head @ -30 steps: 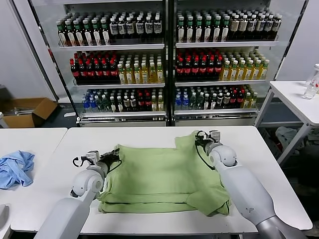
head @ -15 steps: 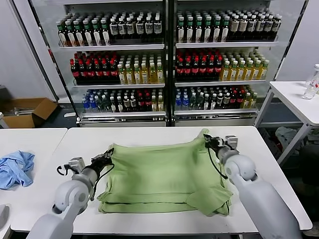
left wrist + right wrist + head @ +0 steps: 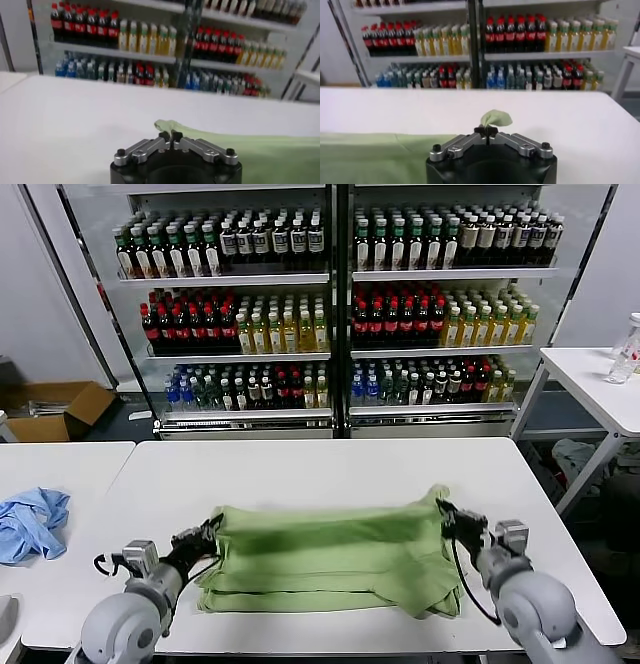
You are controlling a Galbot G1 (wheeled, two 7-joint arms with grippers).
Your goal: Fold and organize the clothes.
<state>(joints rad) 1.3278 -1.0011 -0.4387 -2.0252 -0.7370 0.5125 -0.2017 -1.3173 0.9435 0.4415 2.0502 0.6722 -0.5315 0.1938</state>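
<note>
I have both arms low over the white table (image 3: 330, 459), each one pinching a corner of the light green shirt (image 3: 330, 559). My left gripper (image 3: 212, 526) has its jaws closed right down on the shirt's far left corner; in the left wrist view the two fingertips (image 3: 164, 136) meet with only the fabric edge between them, and the cloth (image 3: 260, 150) spreads away from the tips toward the other arm. My right gripper (image 3: 441, 509) is pinched the same way on the far right corner, and in the right wrist view a small tuft of green cloth (image 3: 496, 118) stands up just beyond the closed tips (image 3: 486, 131), with the rest of the shirt lying flat to one side below the jaws. Between the two pairs of jaws the far edge of the shirt runs taut and slightly raised, folded over toward me, while the layers beneath lie flat on the table, stacked near its front edge. Beyond both grippers stand the drink coolers (image 3: 330, 304), and well off past my left gripper a light blue cloth (image 3: 30, 522) lies on the neighbouring table.
</note>
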